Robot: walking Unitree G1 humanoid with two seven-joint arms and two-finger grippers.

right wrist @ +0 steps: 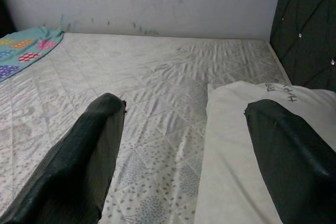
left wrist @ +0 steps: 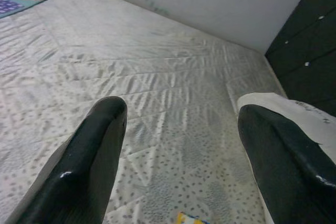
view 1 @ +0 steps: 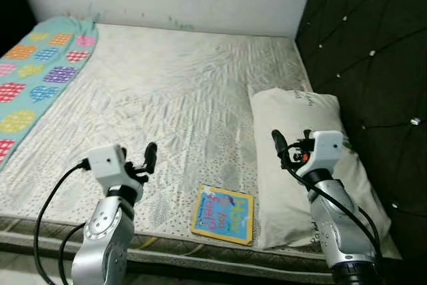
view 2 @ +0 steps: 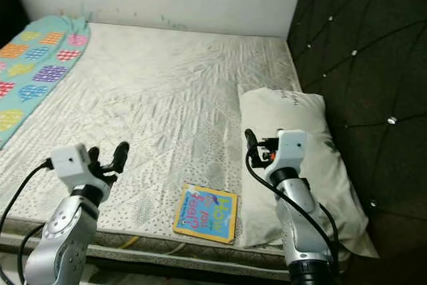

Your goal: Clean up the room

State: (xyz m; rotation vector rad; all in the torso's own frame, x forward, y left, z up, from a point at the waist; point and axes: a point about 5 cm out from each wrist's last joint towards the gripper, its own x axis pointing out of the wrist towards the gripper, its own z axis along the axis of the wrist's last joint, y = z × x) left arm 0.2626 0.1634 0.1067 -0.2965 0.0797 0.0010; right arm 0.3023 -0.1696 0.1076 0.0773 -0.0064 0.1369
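The robot stands at the side of the bed (view 1: 167, 91), both arms raised over the mattress. The left tool (view 1: 148, 159) hovers above the quilted sheet with its fingers spread wide and nothing between them; the right tool (view 1: 283, 148) is just as wide and empty, hanging over the near part of the pillow (view 1: 293, 115).

The one thing clearly out of place is the book (view 1: 223, 213), lying flat at the very edge of the mattress, just beside the pillow's lower corner, between the two arms and nearer than either tool. A patterned blanket (view 1: 33, 65) lies along the far left side.

My worry is that edge. The book lies flat on soft bedding with no lip to get under, so a finger coming down on it could press it into the mattress or nudge it off onto the floor. The right tool could also catch pillow fabric instead. And both tools sit beyond the book, so whichever reaches must draw back towards the body, an awkward angle.
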